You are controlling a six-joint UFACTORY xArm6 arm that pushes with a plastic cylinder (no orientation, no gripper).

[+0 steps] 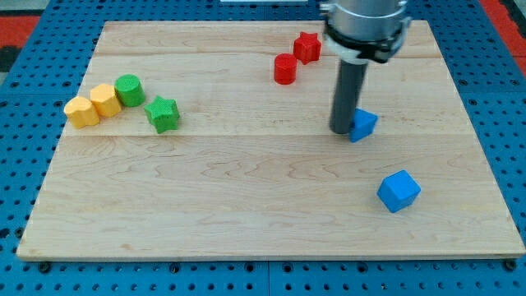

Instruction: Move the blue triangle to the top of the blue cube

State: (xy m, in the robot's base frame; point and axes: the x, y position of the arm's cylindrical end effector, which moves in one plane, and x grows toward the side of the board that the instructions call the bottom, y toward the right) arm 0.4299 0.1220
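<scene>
Nearest the camera sits the blue cube (399, 191), low on the wooden board (246, 205) toward the view's right, and everything else is placed from it. Above it and a little to the view's left, my tip (343, 130) rests on the board, touching or nearly touching the left face of the blue triangle (363, 124); it is a bare rod with nothing to open or close, and it carries nothing. So the triangle lies immediately to the view's right of my tip, and already above the cube, though offset somewhat to the view's left of it and apart from it by a clear gap. I judge that a push from the present side would send the triangle toward the view's right, bringing it more squarely over the cube. Farther up and left of the cube stand the red cylinder (285, 68) and red star (307, 47); far to its left lie the green star (162, 113), green cylinder (129, 90) and two yellow blocks (93, 105).
</scene>
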